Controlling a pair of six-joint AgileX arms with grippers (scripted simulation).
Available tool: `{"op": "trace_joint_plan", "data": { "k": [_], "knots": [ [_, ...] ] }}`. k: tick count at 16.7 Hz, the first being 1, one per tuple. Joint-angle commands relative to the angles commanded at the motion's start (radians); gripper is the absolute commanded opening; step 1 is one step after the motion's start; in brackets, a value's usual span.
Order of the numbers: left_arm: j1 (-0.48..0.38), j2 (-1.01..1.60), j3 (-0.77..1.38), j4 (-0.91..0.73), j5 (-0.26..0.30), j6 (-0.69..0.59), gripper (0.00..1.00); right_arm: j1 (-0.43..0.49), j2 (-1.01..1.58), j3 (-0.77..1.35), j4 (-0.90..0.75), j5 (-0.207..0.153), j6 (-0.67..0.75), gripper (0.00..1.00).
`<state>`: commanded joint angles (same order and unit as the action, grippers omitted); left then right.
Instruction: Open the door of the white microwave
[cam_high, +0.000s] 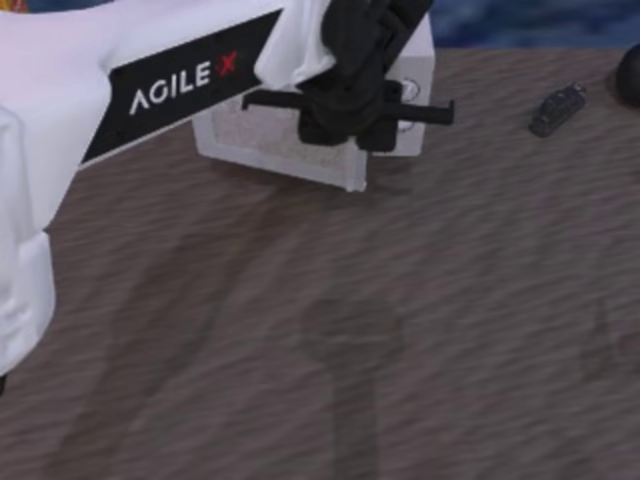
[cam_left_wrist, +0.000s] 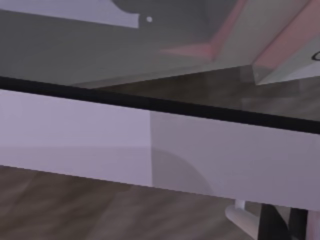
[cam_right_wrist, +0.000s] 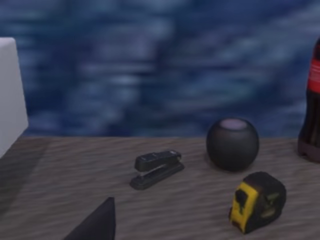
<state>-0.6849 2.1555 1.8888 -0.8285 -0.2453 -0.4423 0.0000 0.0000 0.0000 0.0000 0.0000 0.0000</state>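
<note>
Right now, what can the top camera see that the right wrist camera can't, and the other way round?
Only the top view shows the left arm reaching over the white microwave, with its gripper at the door. Only the right wrist view shows a yellow tape measure and a dark bottle with a red label. Both show the black stapler, the dark round ball and the wooden table.

"AGILE X" in white on left arm's black panel (cam_high: 185, 82)
</note>
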Motion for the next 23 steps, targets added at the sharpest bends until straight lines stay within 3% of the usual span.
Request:
{"op": "trace_joint_plan", "data": {
  "k": [8,15,23],
  "knots": [
    [-0.007,0.003,-0.006,0.003,0.006,-0.001,0.00,0.000,0.000,0.000,0.000,0.000,0.000,1.00],
    [0.013,-0.096,-0.150,0.076,0.053,0.104,0.00,0.000,0.000,0.000,0.000,0.000,0.000,1.00],
    [0.013,-0.098,-0.154,0.078,0.054,0.106,0.00,0.000,0.000,0.000,0.000,0.000,0.000,1.00]
  ]
}}
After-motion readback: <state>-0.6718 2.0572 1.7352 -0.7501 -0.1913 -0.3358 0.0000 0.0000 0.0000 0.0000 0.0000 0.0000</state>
